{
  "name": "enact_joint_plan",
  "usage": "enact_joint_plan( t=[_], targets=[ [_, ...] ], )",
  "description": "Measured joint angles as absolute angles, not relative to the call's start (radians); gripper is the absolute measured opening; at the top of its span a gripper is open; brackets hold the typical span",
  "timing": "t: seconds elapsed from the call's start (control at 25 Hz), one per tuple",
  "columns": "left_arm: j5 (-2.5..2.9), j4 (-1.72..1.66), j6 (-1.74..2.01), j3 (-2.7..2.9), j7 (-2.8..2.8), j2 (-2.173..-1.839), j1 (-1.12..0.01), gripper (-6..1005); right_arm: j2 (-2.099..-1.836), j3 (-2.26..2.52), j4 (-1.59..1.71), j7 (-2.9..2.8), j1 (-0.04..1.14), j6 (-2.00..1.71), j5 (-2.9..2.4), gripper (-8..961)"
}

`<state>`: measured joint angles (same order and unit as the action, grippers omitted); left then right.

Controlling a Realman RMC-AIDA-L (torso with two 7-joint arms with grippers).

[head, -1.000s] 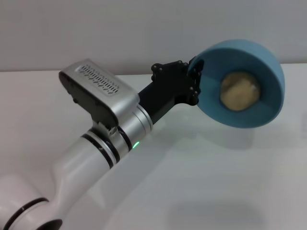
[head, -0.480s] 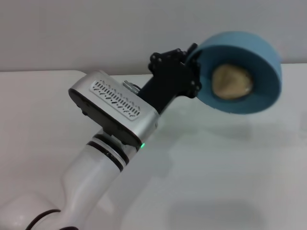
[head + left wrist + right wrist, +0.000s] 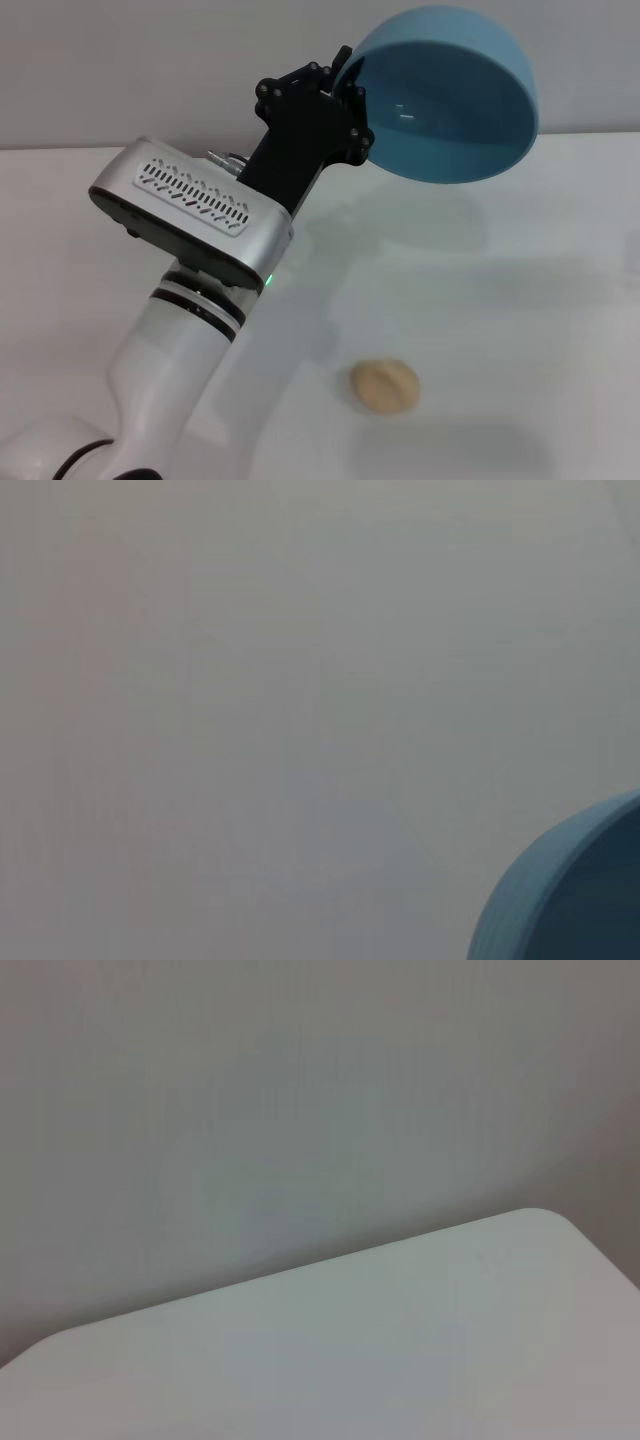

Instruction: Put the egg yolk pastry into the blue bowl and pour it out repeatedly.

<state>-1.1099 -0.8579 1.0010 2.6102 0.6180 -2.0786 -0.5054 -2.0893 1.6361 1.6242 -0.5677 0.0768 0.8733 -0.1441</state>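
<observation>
White table is filling most of the head view, w/ a grey wall behind it; right wrist view is showing only a rounded table corner against that wall.

Left arm is reaching up from the near-left, white lower segment, silver vented housing, black wrist section. It's the only arm showing in the head view.

Blue bowl is hanging high above the table's far side, tipped steeply on its side so the opening is facing toward the camera and down. Inside is looking empty, just a couple of small light glints on the glossy surface. Left wrist view is catching only a curved slice of the bowl's outer wall at one corner, rest is plain wall.

Left gripper is clamping the bowl at its rim, on the side toward the arm, black fingers pinching the edge and carrying the bowl clear of the table.

Egg yolk pastry is lying on the table, near side, well below the bowl and apart from it, not touching arm or bowl. Pale tan, rounded, faint crease across the top.
</observation>
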Motion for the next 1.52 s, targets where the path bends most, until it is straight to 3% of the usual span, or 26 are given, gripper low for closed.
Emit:
enact_joint_plan(
  t=[0.48,1.08,1.24,1.52],
  targets=[
    [-1.106,-0.823,0.885,2.541,0.555,-2.076,-0.533,2,-2.084,1.69,1.63,-0.488,0.111,0.872,-0.03,337],
    [-1.076,-1.019,-0.163,1.882,0.698,-2.062,-0.567,3,-2.078,1.769,1.697,-0.179,0.174,0.938,0.325,337],
    [-0.878,-1.023,-0.539,1.668,0.617,-2.061,-0.654,2,-2.077,1.841,1.742,-0.118,0.203,0.981,0.326,337],
    [-0.519,-1.046,-0.761,1.629,0.355,-2.062,-0.733,2,-2.069,1.826,1.774,-0.099,0.259,1.112,0.517,337]
  ],
)
